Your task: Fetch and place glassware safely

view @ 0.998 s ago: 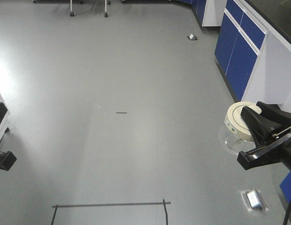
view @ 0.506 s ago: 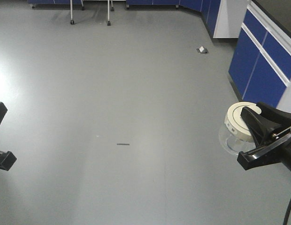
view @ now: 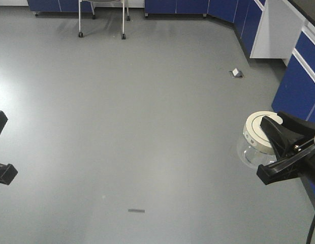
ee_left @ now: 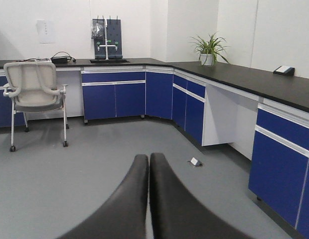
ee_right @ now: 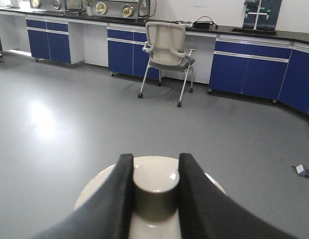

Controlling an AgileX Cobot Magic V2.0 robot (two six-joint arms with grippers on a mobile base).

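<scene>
The glassware (view: pixel 253 147) is a squat clear jar with a round cream lid (ee_right: pixel 102 191) and a central knob (ee_right: pixel 154 191). It hangs above the grey floor at the right of the front view. My right gripper (view: pixel 268 150) is shut on the knob, and in the right wrist view its (ee_right: pixel 155 158) black fingers press both sides of the knob. In the left wrist view my left gripper (ee_left: pixel 148 157) is shut with its fingers touching and nothing between them. Black parts of the left arm (view: pixel 4 173) show at the left edge of the front view.
Blue lab cabinets (view: pixel 294 86) run along the right and the far wall (ee_left: pixel 114 97) under a black counter (ee_left: pixel 254 79). A wheeled mesh chair (ee_right: pixel 167 45) stands by the far cabinets. A small floor box (view: pixel 237 73) and a dark floor mark (view: pixel 136 210) lie on the grey floor.
The whole floor scene has slid down the front view: the dark mark went from mid-frame to near the bottom, and more of the far chair came into view. Both grippers and the jar keep their pose.
</scene>
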